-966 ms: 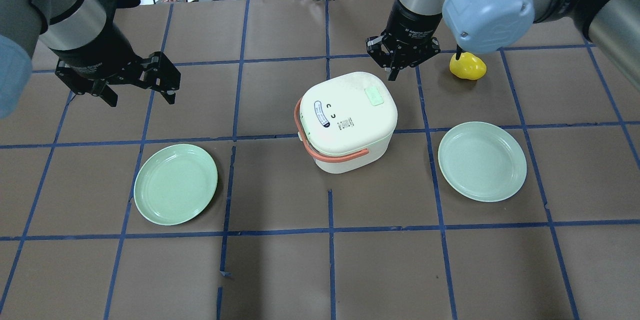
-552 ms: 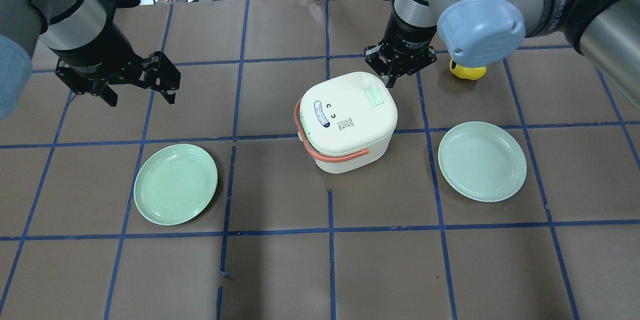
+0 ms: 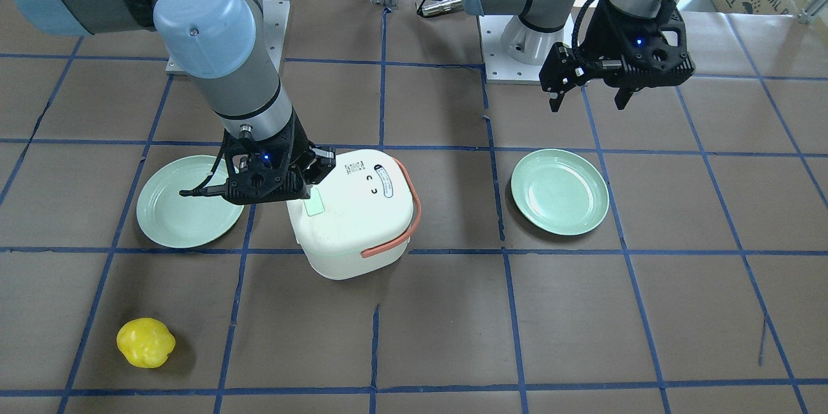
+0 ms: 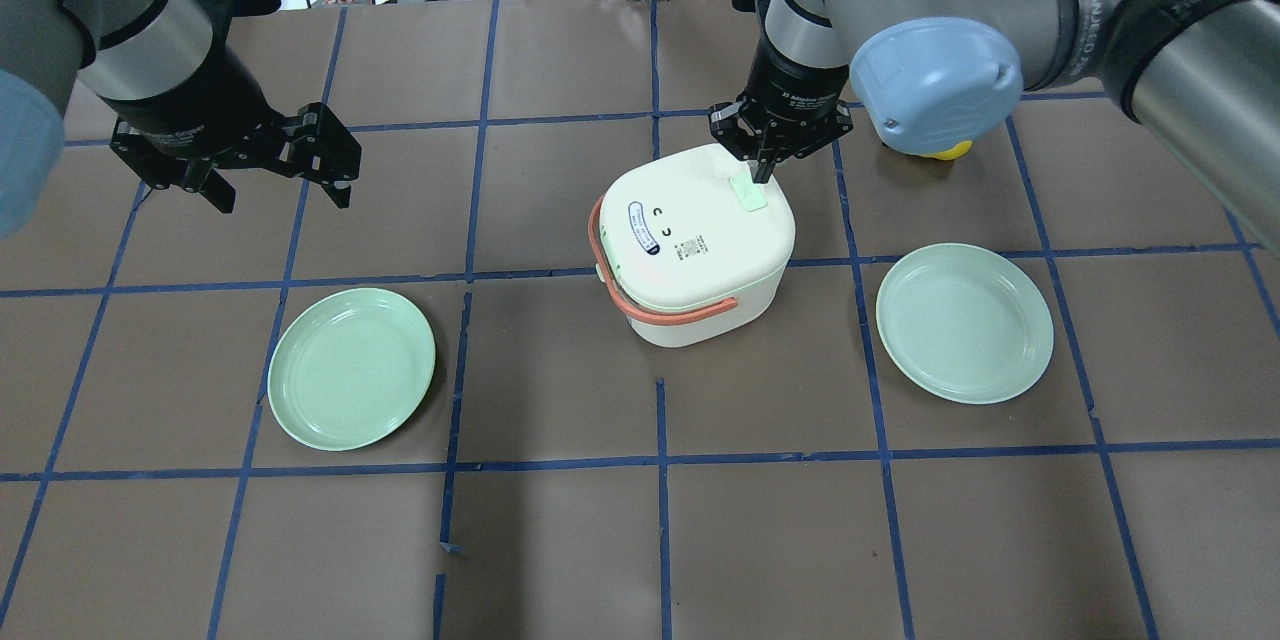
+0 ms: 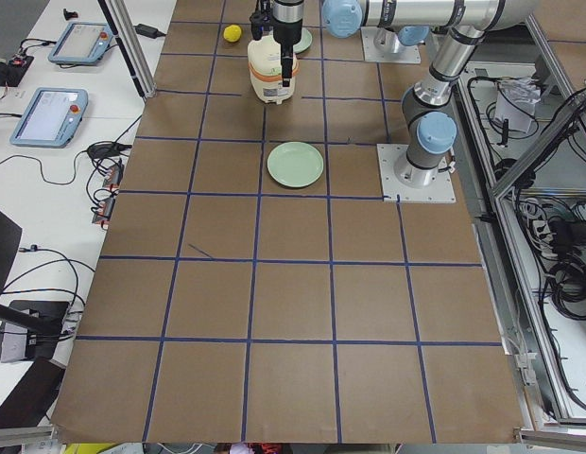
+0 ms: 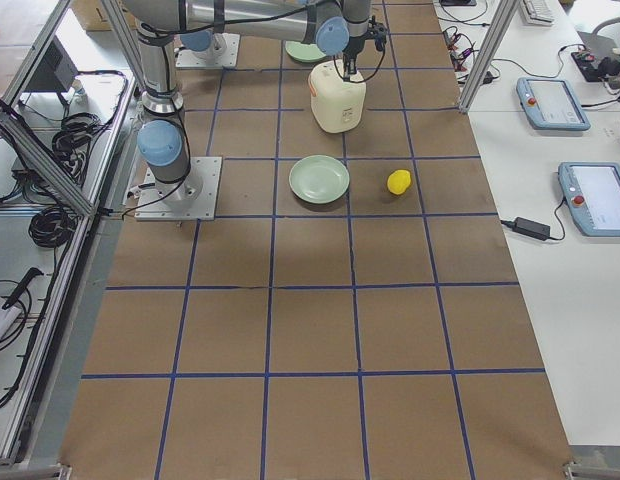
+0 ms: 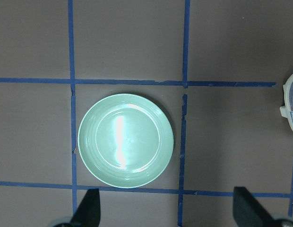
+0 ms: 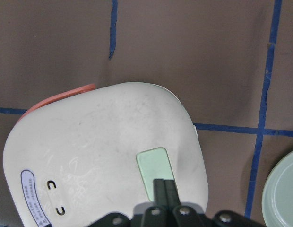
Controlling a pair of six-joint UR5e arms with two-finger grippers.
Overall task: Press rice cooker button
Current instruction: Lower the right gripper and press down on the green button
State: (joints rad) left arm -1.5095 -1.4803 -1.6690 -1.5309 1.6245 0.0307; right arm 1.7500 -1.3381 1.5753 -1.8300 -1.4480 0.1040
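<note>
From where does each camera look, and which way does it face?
Front-facing: across the table, facing the robot; both arms, rice cooker.
Overhead: behind the robot, looking forward and down; both arms.
Exterior left: table end at robot's left, looking along it; both arms.
Exterior right: opposite end; both arms.
Left wrist: straight down on a green plate; open left jaws' tips.
Right wrist: down on the cooker's lid; shut right jaws at its button.
Shared: both wrist views show the cooker.
</note>
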